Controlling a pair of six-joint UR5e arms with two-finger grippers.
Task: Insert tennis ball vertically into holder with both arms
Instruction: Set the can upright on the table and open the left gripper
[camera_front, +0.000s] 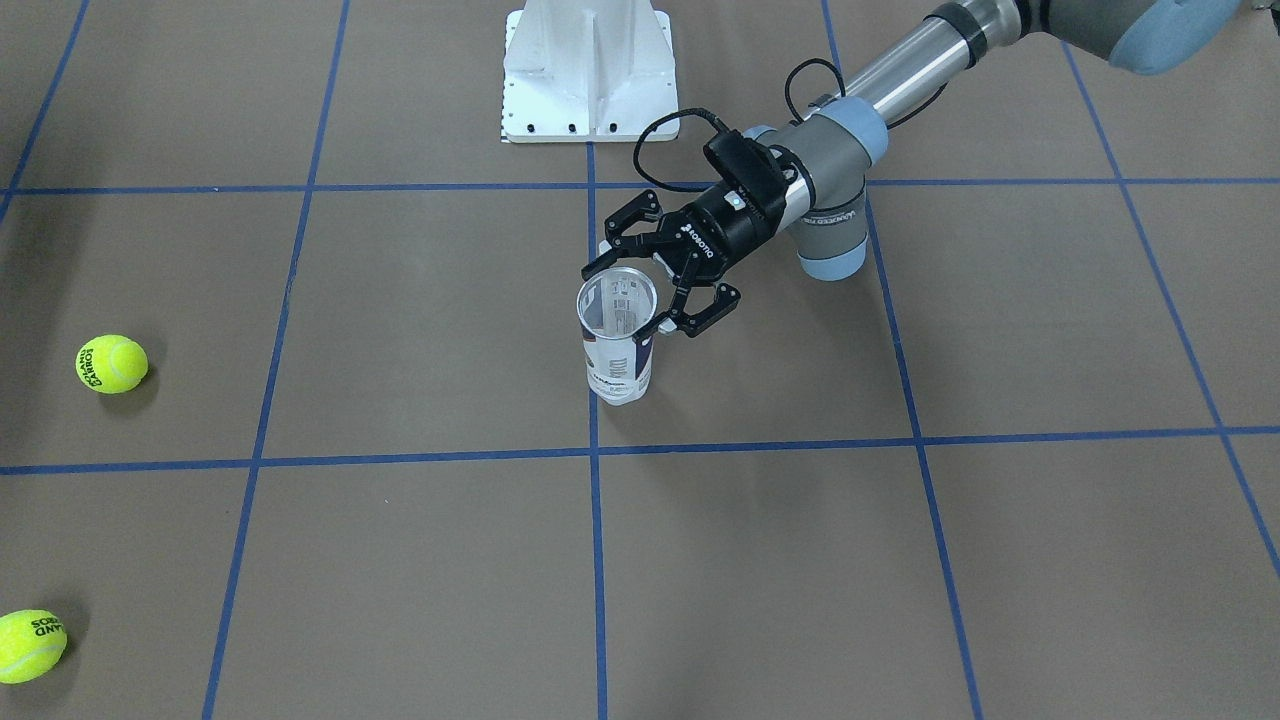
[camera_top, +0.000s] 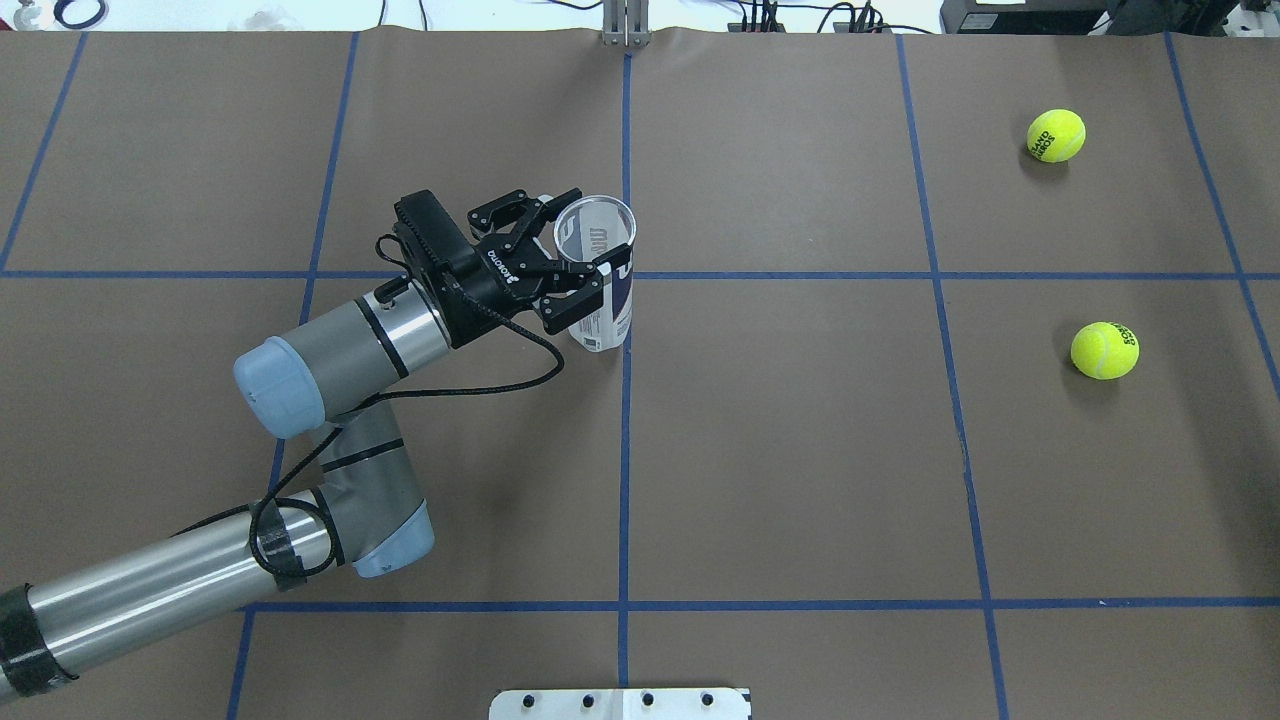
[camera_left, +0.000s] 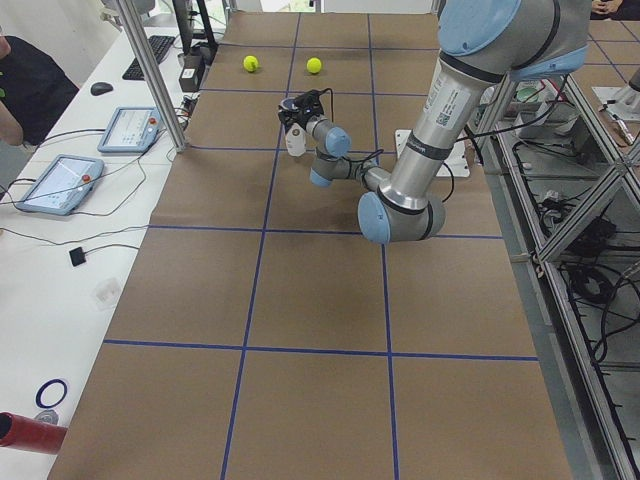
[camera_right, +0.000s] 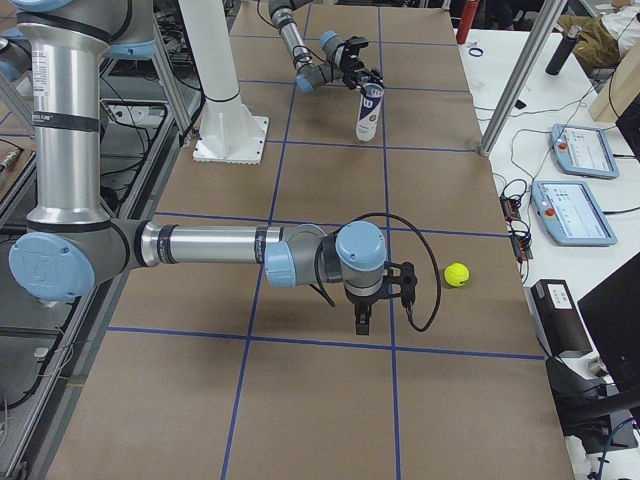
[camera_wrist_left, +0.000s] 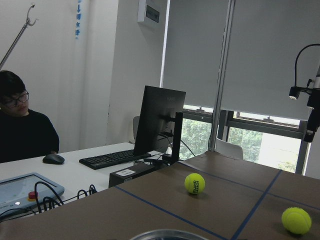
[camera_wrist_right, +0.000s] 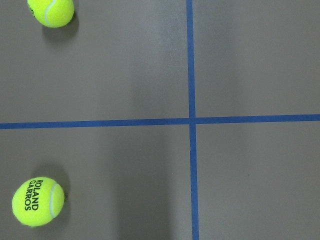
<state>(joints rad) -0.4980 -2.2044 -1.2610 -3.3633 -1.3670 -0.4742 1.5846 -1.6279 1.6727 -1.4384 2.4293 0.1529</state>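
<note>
The holder (camera_front: 617, 340), a clear tube with a white and navy label, stands upright on the brown table, open end up. My left gripper (camera_front: 625, 297) comes in from the side, with its fingers (camera_front: 700, 308) against both sides of the holder's top (camera_top: 596, 235). Two yellow tennis balls (camera_top: 1056, 135) (camera_top: 1104, 350) lie far off on the robot's right. My right gripper (camera_right: 363, 320) shows only in the right side view, pointing down beside one ball (camera_right: 457, 274); it is open. Its wrist view shows both balls (camera_wrist_right: 38, 201) (camera_wrist_right: 50, 10) on the table.
The white pedestal base (camera_front: 588, 70) stands at the robot's edge of the table. Blue tape lines (camera_top: 625, 440) cross the brown surface. Tablets and cables lie on the side bench (camera_right: 570, 190). A seated person (camera_wrist_left: 22, 132) is beyond the table's end.
</note>
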